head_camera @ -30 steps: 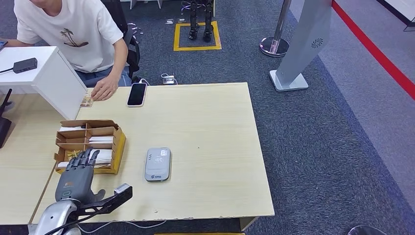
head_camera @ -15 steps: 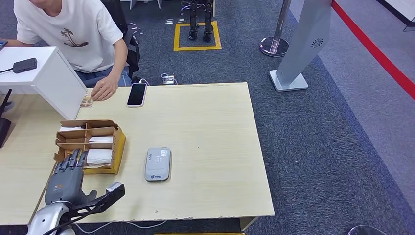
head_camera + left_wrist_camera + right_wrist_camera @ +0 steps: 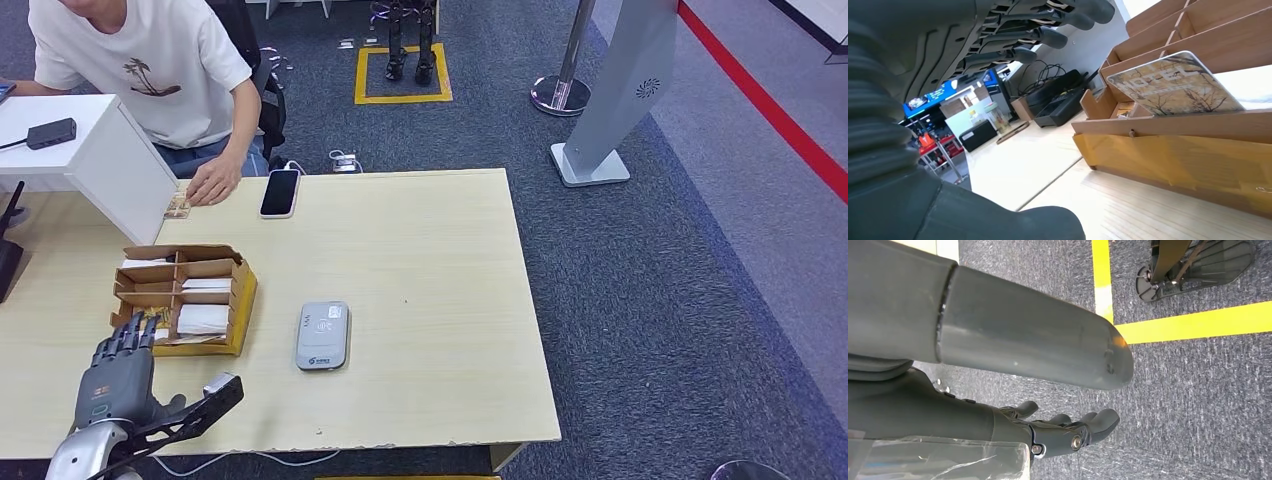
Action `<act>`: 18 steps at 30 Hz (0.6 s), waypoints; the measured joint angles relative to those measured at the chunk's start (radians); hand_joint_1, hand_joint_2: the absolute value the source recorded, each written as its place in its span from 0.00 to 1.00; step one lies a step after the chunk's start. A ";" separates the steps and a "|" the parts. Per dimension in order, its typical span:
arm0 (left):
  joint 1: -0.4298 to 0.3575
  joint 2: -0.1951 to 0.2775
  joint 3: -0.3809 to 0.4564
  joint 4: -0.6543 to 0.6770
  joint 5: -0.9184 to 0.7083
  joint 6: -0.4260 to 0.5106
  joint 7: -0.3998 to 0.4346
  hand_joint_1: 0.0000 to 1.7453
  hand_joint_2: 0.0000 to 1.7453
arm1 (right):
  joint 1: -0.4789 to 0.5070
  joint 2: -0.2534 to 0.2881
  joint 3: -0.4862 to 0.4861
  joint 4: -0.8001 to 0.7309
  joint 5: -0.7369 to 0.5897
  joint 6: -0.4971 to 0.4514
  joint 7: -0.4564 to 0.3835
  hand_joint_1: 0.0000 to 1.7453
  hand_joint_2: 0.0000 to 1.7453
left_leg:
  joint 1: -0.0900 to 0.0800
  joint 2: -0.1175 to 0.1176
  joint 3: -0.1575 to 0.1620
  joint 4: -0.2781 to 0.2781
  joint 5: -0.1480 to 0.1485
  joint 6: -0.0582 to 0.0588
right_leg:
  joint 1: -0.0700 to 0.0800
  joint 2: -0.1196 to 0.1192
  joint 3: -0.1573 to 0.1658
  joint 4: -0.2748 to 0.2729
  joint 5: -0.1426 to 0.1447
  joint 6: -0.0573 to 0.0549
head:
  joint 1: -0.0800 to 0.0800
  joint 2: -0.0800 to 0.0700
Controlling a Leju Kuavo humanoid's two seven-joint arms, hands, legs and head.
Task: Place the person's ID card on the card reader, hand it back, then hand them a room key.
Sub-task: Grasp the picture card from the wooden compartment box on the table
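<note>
Fingers spread and holding nothing, our left hand [image 3: 118,372] hovers at the box's [image 3: 238,310] seven o'clock corner. Room key [image 3: 1175,85] leans in its near compartment. ID card [image 3: 177,207] lies half-hidden under the person's hand [image 3: 212,183]; card reader [image 3: 323,336] at four o'clock. Right hand [image 3: 1068,432] hangs loosely curled, empty.

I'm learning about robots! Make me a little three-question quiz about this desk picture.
1. True or false: the left robot hand is holding a card.
2. What lies between the person's hand and the far table edge's middle? A) phone B) cup C) book
3. Fill in: the grey card reader lies beside the cardboard ____.

Key: 1 false, it is open and empty. 2 A, the phone. 3 box, which holds room key cards.
</note>
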 joint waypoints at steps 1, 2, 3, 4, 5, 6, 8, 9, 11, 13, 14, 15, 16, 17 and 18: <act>0.000 -0.003 0.005 0.000 -0.002 -0.001 -0.003 0.00 1.00 | 0.000 0.000 0.000 0.000 0.003 0.000 0.000 0.00 0.00 | 0.000 0.000 0.000 0.000 0.000 0.000 | 0.000 0.000 0.000 0.000 0.000 0.000 | 0.000 0.000; -0.001 -0.007 0.010 0.000 -0.005 -0.002 -0.006 0.00 1.00 | 0.000 0.000 0.000 0.000 0.008 0.000 0.000 0.00 0.00 | 0.000 0.000 0.000 0.000 0.000 0.000 | 0.000 0.000 0.000 0.000 0.000 0.000 | 0.000 0.000; -0.002 -0.011 0.015 0.001 -0.008 -0.002 -0.010 0.00 1.00 | 0.000 0.000 0.000 0.000 0.013 0.000 0.001 0.00 0.00 | 0.000 0.000 0.000 0.000 0.000 0.000 | 0.000 0.000 0.000 0.000 0.000 0.000 | 0.000 0.000; -0.005 -0.014 0.021 0.003 -0.011 -0.003 -0.013 0.00 1.00 | 0.000 0.000 0.000 0.000 0.018 0.000 0.001 0.00 0.00 | 0.000 0.000 0.000 0.000 0.000 0.000 | 0.000 0.000 0.000 0.000 0.000 0.000 | 0.000 0.000; -0.009 -0.017 0.026 0.006 -0.014 -0.004 -0.017 0.00 1.00 | 0.000 0.000 0.000 0.000 0.023 0.000 0.002 0.00 0.00 | 0.000 0.000 0.000 0.000 0.000 0.000 | 0.000 0.000 0.000 0.000 0.000 0.000 | 0.000 0.000; -0.014 -0.020 0.031 0.010 -0.017 -0.004 -0.020 0.00 1.00 | -0.001 0.000 0.000 0.000 0.028 0.000 0.002 0.00 0.00 | 0.000 0.000 0.000 0.000 0.000 0.000 | 0.000 0.000 0.000 0.000 0.000 0.000 | 0.000 0.000; -0.028 -0.025 0.042 0.024 -0.020 -0.006 -0.026 0.00 1.00 | -0.001 0.000 0.000 0.000 0.035 0.000 0.003 0.00 0.00 | 0.000 0.000 0.000 0.000 0.000 0.000 | 0.000 0.000 0.000 0.000 0.000 0.000 | 0.000 0.000; -0.035 -0.027 0.046 0.030 -0.022 -0.006 -0.028 0.00 1.00 | -0.001 0.000 0.000 0.000 0.037 0.000 0.003 0.00 0.00 | 0.000 0.000 0.000 0.000 0.000 0.000 | 0.000 0.000 0.000 0.000 0.000 0.000 | 0.000 0.000; -0.048 -0.031 0.053 0.045 -0.025 -0.007 -0.034 0.00 1.00 | -0.001 0.000 0.000 0.000 0.045 0.000 0.004 0.00 0.00 | 0.000 0.000 0.000 0.000 0.000 0.000 | 0.000 0.000 0.000 0.000 0.000 0.000 | 0.000 0.000; -0.068 -0.034 0.060 0.062 -0.030 -0.008 -0.041 0.00 1.00 | -0.001 0.000 0.000 0.000 0.053 0.000 0.004 0.00 0.00 | 0.000 0.000 0.000 0.000 0.000 0.000 | 0.000 0.000 0.000 0.000 0.000 0.000 | 0.000 0.000; -0.079 -0.036 0.063 0.072 -0.032 -0.008 -0.043 0.00 1.00 | -0.001 0.000 0.000 0.000 0.056 0.000 0.005 0.00 0.00 | 0.000 0.000 0.000 0.000 0.000 0.000 | 0.000 0.000 0.000 0.000 0.000 0.000 | 0.000 0.000; -0.090 -0.037 0.065 0.082 -0.034 -0.008 -0.046 0.00 1.00 | -0.001 0.000 0.000 0.000 0.059 0.000 0.005 0.00 0.00 | 0.000 0.000 0.000 0.000 0.000 0.000 | 0.000 0.000 0.000 0.000 0.000 0.000 | 0.000 0.000; -0.100 -0.038 0.066 0.091 -0.035 -0.008 -0.049 0.00 1.00 | -0.002 0.000 0.000 0.000 0.062 0.000 0.006 0.00 0.00 | 0.000 0.000 0.000 0.000 0.000 0.000 | 0.000 0.000 0.000 0.000 0.000 0.000 | 0.000 0.000; -0.109 -0.039 0.066 0.101 -0.036 -0.008 -0.052 0.00 1.00 | -0.002 0.000 0.000 0.000 0.065 0.000 0.007 0.00 0.00 | 0.000 0.000 0.000 0.000 0.000 0.000 | 0.000 0.000 0.000 0.000 0.000 0.000 | 0.000 0.000; -0.119 -0.040 0.066 0.112 -0.038 -0.008 -0.055 0.00 1.00 | -0.002 0.000 0.000 0.000 0.068 0.001 0.007 0.00 0.00 | 0.000 0.000 0.000 0.000 0.000 0.000 | 0.000 0.000 0.000 0.000 0.000 0.000 | 0.000 0.000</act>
